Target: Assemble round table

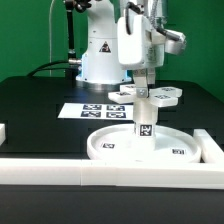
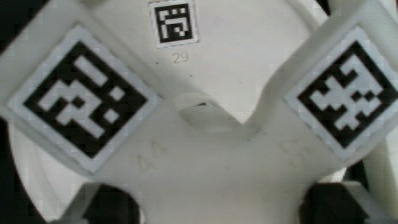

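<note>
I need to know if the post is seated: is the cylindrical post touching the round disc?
Touching. The exterior view shows the post standing upright in the middle of the round disc, its base meeting the disc's floor with no visible gap.

I see my arm reaching straight down, wrist vertical, pincer pointing downward with fingers parted slightly.

The arm is white and glossy, with rounded link housings and grey bands at the joints. Its broad pale base carries a dark triangular marking. Black cables run beside the base. In the wrist view, the fingers appear as dark, rounded, blurred tips.
</note>
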`<state>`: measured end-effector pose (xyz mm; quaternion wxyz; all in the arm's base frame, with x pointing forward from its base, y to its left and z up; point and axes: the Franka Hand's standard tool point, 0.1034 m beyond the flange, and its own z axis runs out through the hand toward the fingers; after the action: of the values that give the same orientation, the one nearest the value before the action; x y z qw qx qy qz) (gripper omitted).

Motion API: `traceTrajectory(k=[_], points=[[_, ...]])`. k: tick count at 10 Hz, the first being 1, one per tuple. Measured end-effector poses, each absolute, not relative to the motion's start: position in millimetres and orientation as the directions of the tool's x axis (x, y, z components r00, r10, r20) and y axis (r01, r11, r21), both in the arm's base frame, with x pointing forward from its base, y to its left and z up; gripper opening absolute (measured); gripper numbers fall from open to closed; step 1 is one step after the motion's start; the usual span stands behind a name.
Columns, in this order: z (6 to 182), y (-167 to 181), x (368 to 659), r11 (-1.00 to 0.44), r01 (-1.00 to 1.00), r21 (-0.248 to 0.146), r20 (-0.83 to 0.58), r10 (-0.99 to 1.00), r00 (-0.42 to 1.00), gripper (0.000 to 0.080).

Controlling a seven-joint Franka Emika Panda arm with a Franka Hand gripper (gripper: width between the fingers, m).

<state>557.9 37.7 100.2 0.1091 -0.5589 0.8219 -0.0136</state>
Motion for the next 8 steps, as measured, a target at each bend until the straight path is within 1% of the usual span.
traceTrajectory(k=[4, 5, 7, 8], points=[[100.3, 37.0, 558.5, 0.584, -0.804, -0.109, -0.209, -0.804, -0.556, 0.0448], [100.4, 36.8, 558.9, 0.619, -0.779, -0.103, -0.219, -0.778, -0.589, 0.0448], [100.2, 37.2, 558.8, 0.603, -0.79, -0.106, -0.217, -0.79, -0.574, 0.0448], [101.2, 37.1, 558.9, 0.552, -0.827, -0.107, -0.211, -0.826, -0.523, 0.0606]])
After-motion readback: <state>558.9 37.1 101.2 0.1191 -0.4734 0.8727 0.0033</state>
